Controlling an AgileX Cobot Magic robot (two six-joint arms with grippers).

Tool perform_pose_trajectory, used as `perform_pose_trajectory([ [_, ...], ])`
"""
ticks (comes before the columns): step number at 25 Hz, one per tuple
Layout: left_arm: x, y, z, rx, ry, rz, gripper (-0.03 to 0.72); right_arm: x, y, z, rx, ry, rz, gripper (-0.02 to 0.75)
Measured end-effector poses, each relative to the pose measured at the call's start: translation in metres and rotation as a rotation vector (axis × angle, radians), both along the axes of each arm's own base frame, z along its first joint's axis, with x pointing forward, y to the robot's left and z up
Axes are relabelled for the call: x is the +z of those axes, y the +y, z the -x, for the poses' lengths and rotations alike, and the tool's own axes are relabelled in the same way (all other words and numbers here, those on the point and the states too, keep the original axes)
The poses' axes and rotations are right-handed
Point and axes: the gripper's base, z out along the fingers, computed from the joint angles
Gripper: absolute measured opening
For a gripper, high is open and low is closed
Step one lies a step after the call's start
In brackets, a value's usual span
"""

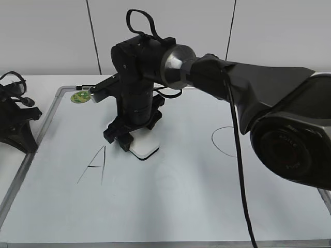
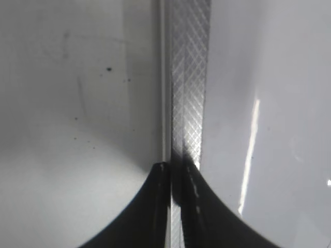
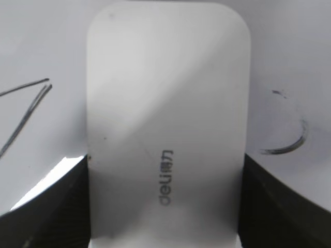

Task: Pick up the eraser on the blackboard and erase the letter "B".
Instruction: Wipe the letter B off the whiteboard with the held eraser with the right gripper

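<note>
The white eraser [image 1: 145,146] lies flat on the blackboard [image 1: 44,124], just right of the slanted "A" [image 1: 95,164]. My right gripper [image 1: 132,135] reaches across and is shut on it; in the right wrist view its dark fingers press both long sides of the eraser [image 3: 165,119], at the gripper [image 3: 164,201]. Of the letter "B" only a faint curved black remnant [image 3: 289,137] shows right of the eraser, and a pale smudge [image 1: 168,178] in the exterior view. My left gripper [image 2: 173,170] is shut and empty, over the board's metal frame [image 2: 189,77].
The open curved "C" [image 1: 223,140] is on the board's right part. A round green sticker [image 1: 80,96] marks the far left corner. The left arm [image 1: 15,119] rests at the board's left edge. The "A" strokes [image 3: 26,111] lie left of the eraser.
</note>
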Motion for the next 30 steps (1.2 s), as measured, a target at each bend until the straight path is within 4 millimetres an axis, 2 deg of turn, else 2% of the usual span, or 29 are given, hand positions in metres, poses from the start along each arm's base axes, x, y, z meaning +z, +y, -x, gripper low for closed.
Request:
perform_pose_trajectory([
  [30, 0.0000, 0.0000, 0.0000, -0.002, -0.001, 0.000, 0.029, -0.0004, -0.0016, -0.0014, -0.010, -0.013, 0.016, 0.529],
])
